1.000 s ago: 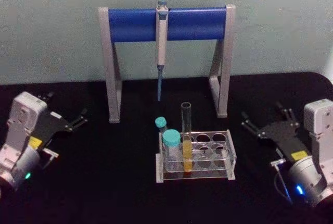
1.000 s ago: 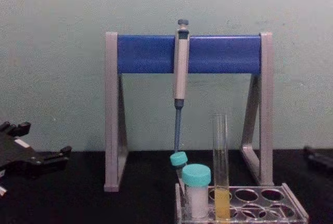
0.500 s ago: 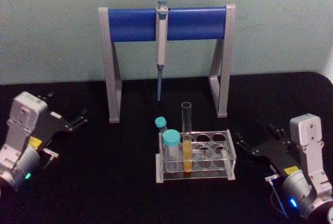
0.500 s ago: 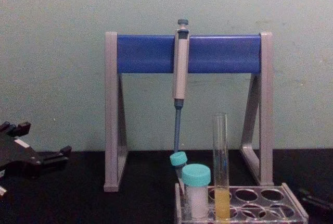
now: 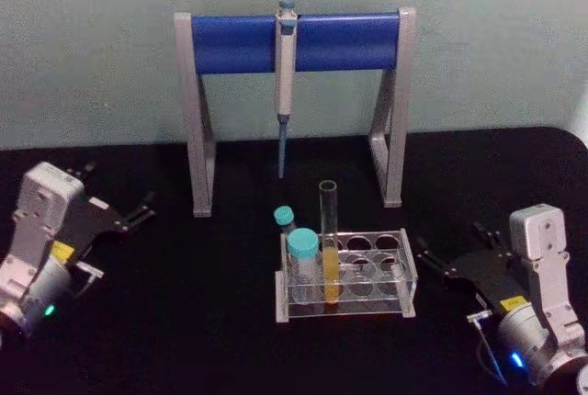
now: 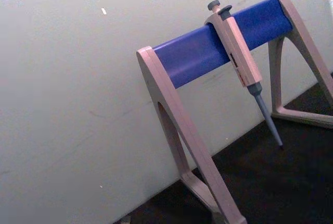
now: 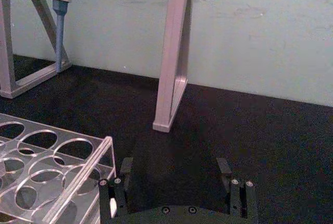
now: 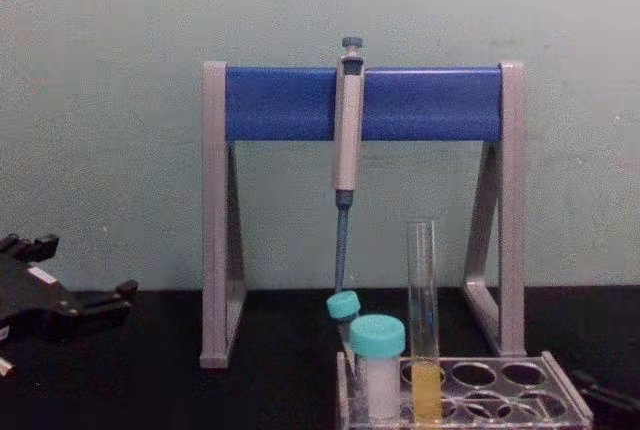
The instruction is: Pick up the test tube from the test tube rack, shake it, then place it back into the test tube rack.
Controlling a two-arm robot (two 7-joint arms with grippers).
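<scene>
In rack [image 5: 404, 271]: clear upright test tube [image 5: 329, 230], yellow-orange liq. at bottom

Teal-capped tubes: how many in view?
2. The larger teal-capped tube stands in the test tube rack at its front-left corner; the smaller one stands just behind it at the rack's back-left. None appear hidden.

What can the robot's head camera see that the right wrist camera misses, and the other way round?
Head view alone: the test tube with yellow-orange liquid standing in the test tube rack, two teal-capped tubes beside it, the left gripper parked at the table's left, and the whole pipette on its stand.

Right wrist view alone: the right gripper seen close, fingers spread, just beside the rack's corner.

Both: the rack, the stand's leg, the pipette tip.
</scene>
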